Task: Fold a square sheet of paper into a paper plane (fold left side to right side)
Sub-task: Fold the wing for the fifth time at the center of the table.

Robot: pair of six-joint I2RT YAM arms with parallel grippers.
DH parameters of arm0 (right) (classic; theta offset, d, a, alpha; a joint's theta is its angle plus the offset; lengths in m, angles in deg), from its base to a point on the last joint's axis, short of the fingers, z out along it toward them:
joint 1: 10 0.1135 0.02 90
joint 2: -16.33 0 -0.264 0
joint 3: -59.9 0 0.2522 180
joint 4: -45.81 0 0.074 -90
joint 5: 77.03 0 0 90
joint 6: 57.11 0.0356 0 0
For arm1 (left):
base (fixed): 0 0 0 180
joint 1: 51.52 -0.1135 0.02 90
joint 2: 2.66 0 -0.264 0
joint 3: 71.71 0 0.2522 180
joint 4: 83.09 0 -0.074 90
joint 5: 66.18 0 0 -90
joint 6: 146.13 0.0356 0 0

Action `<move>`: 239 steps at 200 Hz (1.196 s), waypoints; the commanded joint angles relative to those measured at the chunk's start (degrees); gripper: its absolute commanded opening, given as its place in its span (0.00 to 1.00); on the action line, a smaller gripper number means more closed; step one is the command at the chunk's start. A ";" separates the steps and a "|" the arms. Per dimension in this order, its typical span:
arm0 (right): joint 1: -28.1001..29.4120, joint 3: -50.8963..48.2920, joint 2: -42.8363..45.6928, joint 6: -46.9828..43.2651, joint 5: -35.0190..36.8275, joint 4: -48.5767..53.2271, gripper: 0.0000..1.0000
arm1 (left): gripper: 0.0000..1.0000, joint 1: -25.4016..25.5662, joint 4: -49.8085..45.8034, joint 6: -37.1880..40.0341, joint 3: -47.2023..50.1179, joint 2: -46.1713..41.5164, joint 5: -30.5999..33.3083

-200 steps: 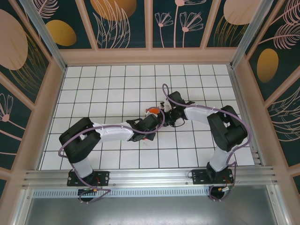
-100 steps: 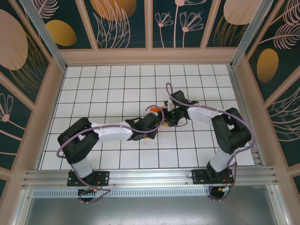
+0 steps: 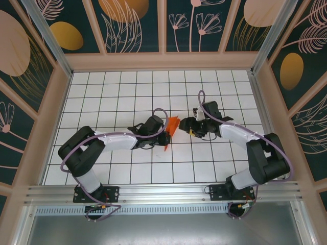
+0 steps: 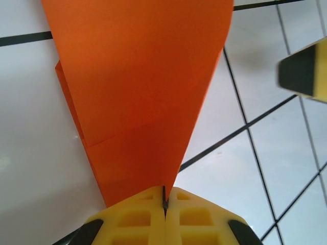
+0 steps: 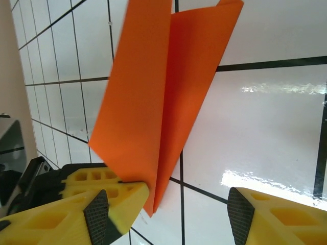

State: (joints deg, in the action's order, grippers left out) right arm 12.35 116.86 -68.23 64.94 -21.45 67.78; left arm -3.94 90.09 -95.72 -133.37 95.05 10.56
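1. Left gripper: clamped tight on the narrow tip of the paper.
2. Right gripper: jaws wide, gripping nothing, tips close to the paper.
3. Change: a second ago both grippers were bunched together over the paper, with the right one nearly closed. Now the right has let go, spread and pulled back to its own side. The left has tightened its pinch.
4. Likely meaning: hand-over done. The left alone carries the paper, and the right is free for the next crease or press.
5. Where: the paper sits mid-table, between the two grippers, near the right fingers. Touching the tiles or lifted: can't tell.
6. Look: bright orange, plain, no longer square. It is a long wedge, pointed at the pinch and fanning out away from it.
7. Right wrist view: two flaps stand apart in a V. Left wrist view: a faint cross crease, and an under-layer edge peeking out at the left.
8. Judgement: near-finished dart, wings not yet flattened.
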 commanded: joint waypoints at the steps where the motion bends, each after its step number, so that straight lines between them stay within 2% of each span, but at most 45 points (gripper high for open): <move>1: 1.06 -0.75 -1.75 0.80 -1.31 -4.70 0.66 | 0.00 -1.06 6.11 -3.64 1.57 1.89 -6.08; 92: 3.24 0.38 -8.25 1.67 -0.33 -7.34 0.65 | 0.00 -3.75 15.86 -10.18 3.81 6.64 -12.82; 197: 3.23 3.70 -13.13 3.02 0.34 -8.22 0.61 | 0.00 -4.06 18.74 -12.59 3.35 9.49 -14.78; 239: 3.23 4.70 -14.52 2.71 1.19 -7.01 0.55 | 0.00 -4.24 20.37 -14.06 3.38 9.69 -15.16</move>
State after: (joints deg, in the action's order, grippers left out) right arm 15.24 119.90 -80.84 67.76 -21.29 60.94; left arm -7.75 107.86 -108.22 -130.21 103.75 -3.43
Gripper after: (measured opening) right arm 0.568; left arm 0.055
